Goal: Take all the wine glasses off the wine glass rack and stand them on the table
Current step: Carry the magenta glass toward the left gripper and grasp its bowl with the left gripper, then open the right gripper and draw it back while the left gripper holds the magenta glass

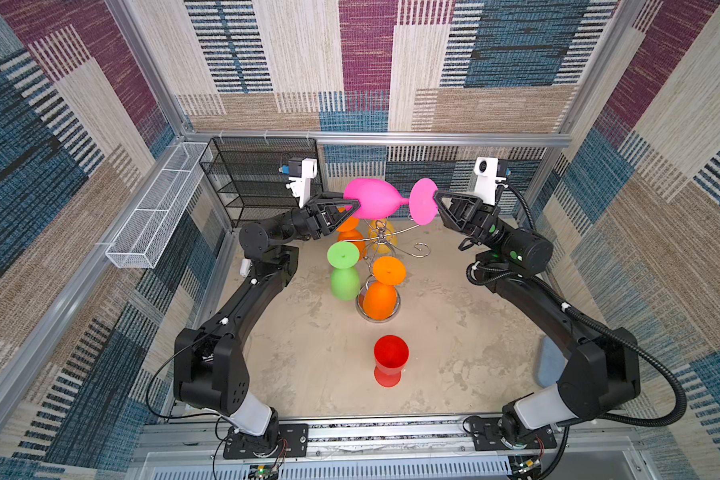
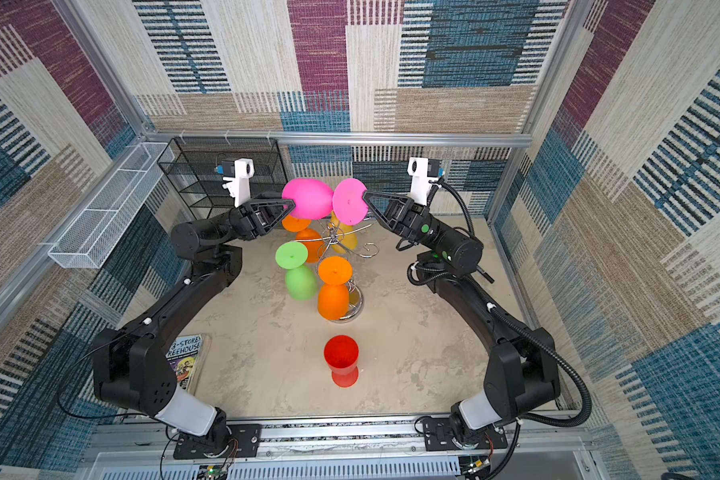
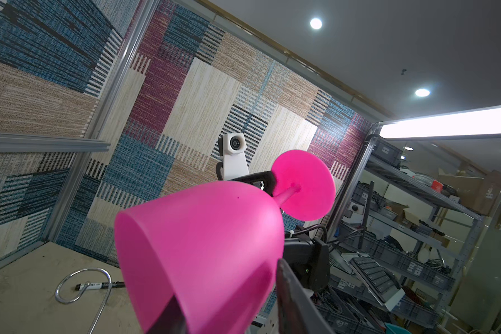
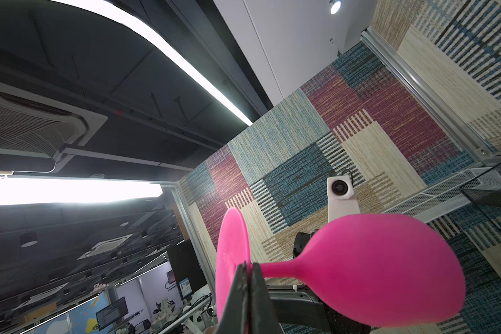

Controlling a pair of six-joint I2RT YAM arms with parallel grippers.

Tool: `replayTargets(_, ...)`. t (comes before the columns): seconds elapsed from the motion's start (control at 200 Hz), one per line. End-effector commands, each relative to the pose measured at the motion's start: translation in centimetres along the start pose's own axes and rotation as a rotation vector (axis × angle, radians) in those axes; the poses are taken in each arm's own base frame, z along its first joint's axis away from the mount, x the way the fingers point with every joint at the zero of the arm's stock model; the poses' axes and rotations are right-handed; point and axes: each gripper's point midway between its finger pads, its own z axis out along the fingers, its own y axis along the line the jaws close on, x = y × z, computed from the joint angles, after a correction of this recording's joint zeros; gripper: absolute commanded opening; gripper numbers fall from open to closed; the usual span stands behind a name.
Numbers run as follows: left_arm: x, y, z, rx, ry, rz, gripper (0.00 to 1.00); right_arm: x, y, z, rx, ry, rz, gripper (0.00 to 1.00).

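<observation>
Top views, both: the pink glass [image 1: 371,199] [image 2: 308,199] is off the rack [image 2: 355,307]. It lies sideways in the air above the rack's curled arms, toward the back edge of the worktop [image 1: 454,332]. The mouth points to the left arm and the foot to the right arm.

Right gripper [image 1: 435,193] [image 2: 364,194]: pinched tight on the rim of the glass's foot disc. The right wrist view agrees. Both fingertips [image 4: 243,277] meet on the disc's edge, and the stem runs away from them to the bowl.

Left gripper [image 1: 356,209] [image 2: 290,208]: its jaws stand apart at the mouth end of the bowl. In the left wrist view one finger [image 3: 289,289] lies along the outside of the bowl. The other shows only partly at the mouth (the bowl hides most of it). Whether they press on the glass I cannot tell.

No wire touches the pink glass in either wrist view.

Hanging foot-up on the rack:
- a green glass [image 1: 344,282]
- a near orange glass [image 1: 381,299]
- a far orange glass [image 1: 348,226]
- a yellow glass [image 1: 387,243], at the back

A red glass [image 1: 390,353] stands mouth-up on the worktop toward the front edge, well apart from the rack's base. A book [image 2: 186,357] lies at the front left corner.
</observation>
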Motion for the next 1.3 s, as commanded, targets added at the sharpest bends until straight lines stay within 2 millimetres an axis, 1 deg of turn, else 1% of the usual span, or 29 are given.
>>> replayTargets(0.0, 0.2, -1.7, 0.0, 0.047, 0.019, 0.054, 0.32, 0.4, 2.1, -0.2, -0.101, 0.011, -0.075, 0.0)
replayTargets(0.21, 0.3, -1.9, 0.0, 0.047, 0.019, 0.051, 0.13, 0.6, 1.0, -0.3, -0.057, 0.017, -0.062, 0.0)
replayTargets(0.32, 0.2, -2.5, 0.0, 0.053, 0.021, 0.061, 0.03, 0.7, 0.1, -0.3, -0.004, 0.032, -0.07, 0.06)
replayTargets(0.361, 0.2, -2.8, 0.0, 0.056, 0.024, 0.066, 0.0, 0.6, -0.1, -0.3, 0.019, 0.037, -0.078, 0.11)
replayTargets(0.491, 0.1, -4.2, 0.1, 0.072, 0.038, 0.1, 0.0, 0.3, -1.2, -0.3, 0.128, 0.051, -0.121, 0.28)
replayTargets(0.591, 0.1, -5.5, 0.3, 0.091, 0.058, 0.125, 0.0, -0.3, -2.2, -0.5, 0.249, 0.054, -0.186, 0.44)
replayTargets(0.661, 0.1, -6.3, 0.4, 0.104, 0.07, 0.142, 0.0, -0.9, -2.8, -0.7, 0.337, 0.053, -0.228, 0.51)
replayTargets(0.741, 0.1, -7.1, 0.6, 0.117, 0.085, 0.159, 0.0, -1.7, -2.8, -1.3, 0.42, 0.041, -0.292, 0.57)
replayTargets(0.851, 0.4, -8.0, 1.0, 0.138, 0.122, 0.17, 0.0, -3.1, -3.3, -3.0, 0.536, 0.009, -0.323, 0.64)
replayTargets(0.951, 0.5, -8.5, 1.3, 0.149, 0.148, 0.175, 0.0, -4.3, -3.9, -5.4, 0.65, -0.031, -0.332, 0.66)
replayTargets(1.032, 0.6, -8.4, 1.6, 0.143, 0.166, 0.175, 0.0, -5.1, -4.0, -7.4, 0.729, -0.07, -0.352, 0.68)
replayTargets(1.122, 0.8, -7.4, 2.1, 0.104, 0.187, 0.166, 0.0, -5.7, -4.1, -9.2, 0.814, -0.103, -0.378, 0.69)
replayTargets(1.182, 1.3, -6.7, 2.5, 0.061, 0.209, 0.191, 0.0, -5.9, -4.1, -10.1, 0.859, -0.114, -0.392, 0.7)
replayTargets(1.237, 2.1, -5.7, 2.8, -0.011, 0.24, 0.186, 0.0, -6.0, -4.1, -10.9, 0.895, -0.124, -0.402, 0.7)
replayTargets(1.297, 3.0, -5.5, 3.1, -0.064, 0.272, 0.208, 0.0, -6.1, -4.1, -11.8, 0.943, -0.138, -0.415, 0.7)
